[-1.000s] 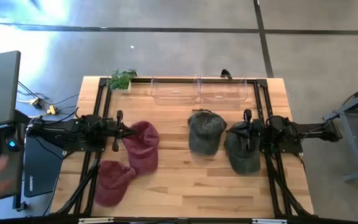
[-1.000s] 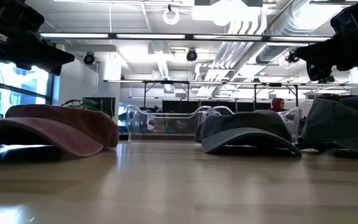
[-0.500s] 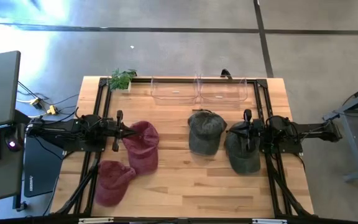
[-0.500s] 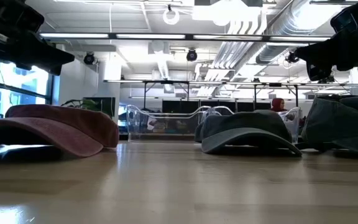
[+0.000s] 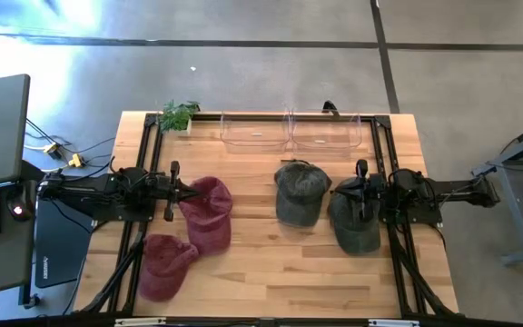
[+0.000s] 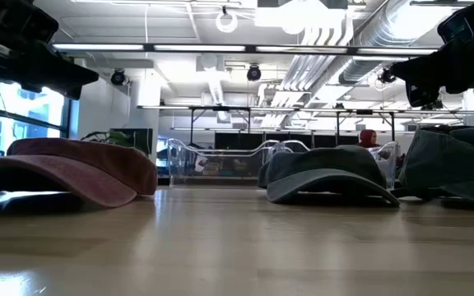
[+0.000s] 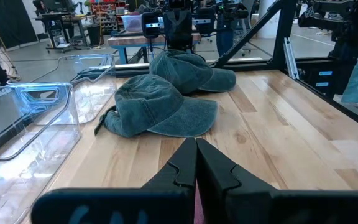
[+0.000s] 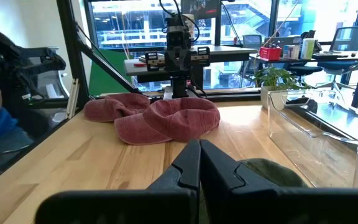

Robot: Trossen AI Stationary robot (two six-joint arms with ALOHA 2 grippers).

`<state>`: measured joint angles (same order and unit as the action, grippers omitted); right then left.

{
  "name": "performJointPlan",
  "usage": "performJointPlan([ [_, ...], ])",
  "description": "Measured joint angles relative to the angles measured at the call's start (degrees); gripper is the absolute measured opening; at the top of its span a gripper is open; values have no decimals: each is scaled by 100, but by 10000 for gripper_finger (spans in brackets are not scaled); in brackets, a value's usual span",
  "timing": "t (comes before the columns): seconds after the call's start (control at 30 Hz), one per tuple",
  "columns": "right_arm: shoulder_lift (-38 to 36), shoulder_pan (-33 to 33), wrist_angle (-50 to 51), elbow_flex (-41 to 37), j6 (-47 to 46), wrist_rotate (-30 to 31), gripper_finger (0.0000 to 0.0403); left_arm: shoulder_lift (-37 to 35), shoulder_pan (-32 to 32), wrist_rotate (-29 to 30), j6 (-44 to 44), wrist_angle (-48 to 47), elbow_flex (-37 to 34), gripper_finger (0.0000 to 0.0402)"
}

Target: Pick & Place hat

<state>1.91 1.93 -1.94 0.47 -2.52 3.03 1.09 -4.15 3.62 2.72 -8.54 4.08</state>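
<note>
Two red caps lie on the wooden table's left half, one (image 5: 207, 213) under my left gripper's tip and one (image 5: 163, 265) nearer the front edge. Two green caps lie on the right half, one (image 5: 300, 193) toward the middle and one (image 5: 355, 224) under my right arm. My left gripper (image 5: 192, 192) (image 7: 196, 148) is shut and held level above the first red cap's edge, with nothing in it. My right gripper (image 5: 336, 190) (image 8: 199, 148) is shut too, level above the green cap (image 8: 272, 171), and faces the left one across the table.
Two clear plastic bins (image 5: 254, 130) (image 5: 325, 130) stand side by side at the table's far edge. A small green plant (image 5: 178, 115) sits at the far left corner. Bare wood (image 5: 261, 263) lies between the red and green caps. A laptop and keyboard stand left of the table.
Both arms and all the caps have kept still. A person's hand that was at the keyboard left of the table has gone out of view.
</note>
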Motion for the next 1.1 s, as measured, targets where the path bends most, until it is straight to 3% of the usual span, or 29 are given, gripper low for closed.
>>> performJointPlan([
  [0.93,-2,0,-155,0,-4,7,0,1,1,4,-31,544,-33,1],
  [1.1,0,-1,-351,0,-6,10,0,1,1,276,-34,544,-24,1],
])
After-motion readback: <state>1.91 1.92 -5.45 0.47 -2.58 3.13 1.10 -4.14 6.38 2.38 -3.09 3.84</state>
